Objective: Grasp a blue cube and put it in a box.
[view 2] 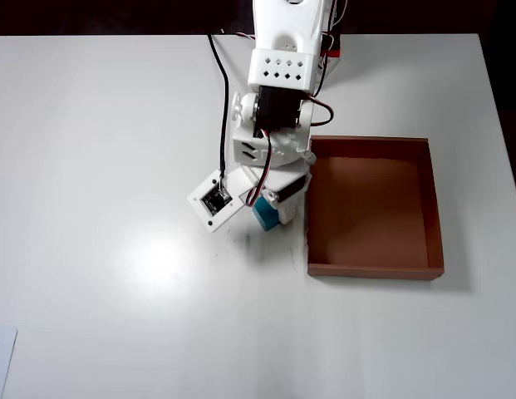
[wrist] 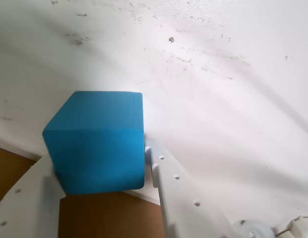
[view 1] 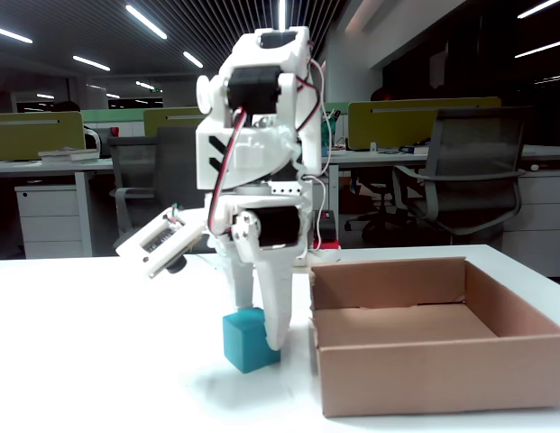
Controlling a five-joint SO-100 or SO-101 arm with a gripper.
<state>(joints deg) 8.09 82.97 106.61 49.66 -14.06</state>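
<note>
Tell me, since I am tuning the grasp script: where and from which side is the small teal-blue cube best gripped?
Grip the small teal-blue cube across two opposite flat side faces, coming straight down from above. It rests on the white table with its top free, and its plain parallel faces suit flat fingers. The gripper already straddles it this way in the wrist view, with the brown cardboard box close beside.

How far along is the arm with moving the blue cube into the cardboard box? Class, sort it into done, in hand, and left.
Done: the white two-finger gripper has reached the small teal-blue cube, with a finger on either side in the wrist view. In hand: the grasp; in the fixed view the cube still rests on the white table. Left: carrying it into the empty shallow brown cardboard box and releasing.
</note>
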